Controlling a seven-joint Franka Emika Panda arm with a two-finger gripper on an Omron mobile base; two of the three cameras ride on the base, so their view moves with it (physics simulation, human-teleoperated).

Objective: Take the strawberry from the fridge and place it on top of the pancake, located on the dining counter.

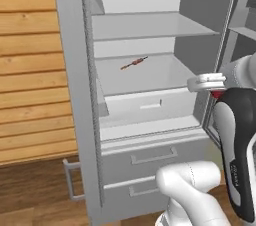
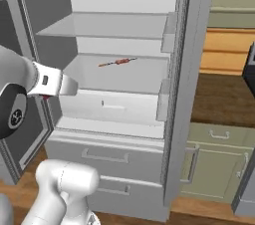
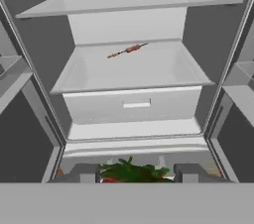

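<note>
Gripper (image 3: pixel 133 174) pinches the strawberry (image 3: pixel 130 173), leaves showing between its fingertips, evidently for carrying out. Fridge (image 3: pixel 129 64) stands open ahead; a skewer (image 3: pixel 127 50) lies on the shelf beyond.

The white arm bends up from the base and reaches forward, with its dark wrist part held high. The pincer (image 3: pixel 134 173) points down and forward. Its two small dark tips sit a little apart, pressed on a red and green thing between them.
</note>
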